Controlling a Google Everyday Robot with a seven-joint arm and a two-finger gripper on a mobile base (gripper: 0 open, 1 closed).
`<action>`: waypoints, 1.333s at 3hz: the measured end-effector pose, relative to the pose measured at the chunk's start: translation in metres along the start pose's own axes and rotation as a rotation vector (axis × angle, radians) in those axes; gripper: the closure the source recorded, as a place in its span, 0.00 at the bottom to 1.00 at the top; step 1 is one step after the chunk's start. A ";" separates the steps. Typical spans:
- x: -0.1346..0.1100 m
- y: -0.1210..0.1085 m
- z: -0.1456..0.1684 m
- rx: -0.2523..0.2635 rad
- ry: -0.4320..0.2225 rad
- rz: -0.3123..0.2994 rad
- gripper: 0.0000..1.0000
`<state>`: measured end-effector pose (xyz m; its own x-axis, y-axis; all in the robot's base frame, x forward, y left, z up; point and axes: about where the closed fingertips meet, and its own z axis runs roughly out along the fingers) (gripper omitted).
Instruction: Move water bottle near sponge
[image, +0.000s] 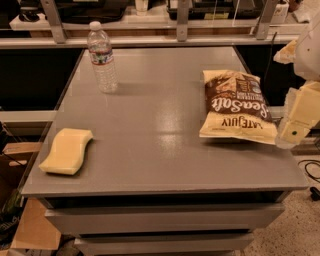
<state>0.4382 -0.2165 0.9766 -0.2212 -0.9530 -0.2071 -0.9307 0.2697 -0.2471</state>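
The water bottle (102, 59) stands upright at the far left of the grey table (155, 150). It is clear and ribbed, with a white cap and a white label. The sponge (66, 151) is a pale yellow foam pad lying flat near the table's front left corner, well in front of the bottle. My gripper (296, 122) hangs at the right edge of the view, just off the table's right side beside the chip bag, far from both bottle and sponge. It holds nothing that I can see.
A yellow-and-brown chip bag (235, 107) lies on the right part of the table. A shelf rail with metal posts (182, 22) runs behind the table. Cardboard boxes (20, 165) sit on the floor to the left. Cables (312, 172) lie on the floor at right.
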 end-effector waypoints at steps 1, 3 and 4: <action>0.000 0.000 0.000 0.000 0.000 0.000 0.00; -0.033 -0.035 0.005 0.034 -0.083 0.011 0.00; -0.074 -0.067 0.021 0.022 -0.172 0.012 0.00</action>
<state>0.5228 -0.1614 0.9884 -0.1779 -0.9124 -0.3685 -0.9213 0.2860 -0.2636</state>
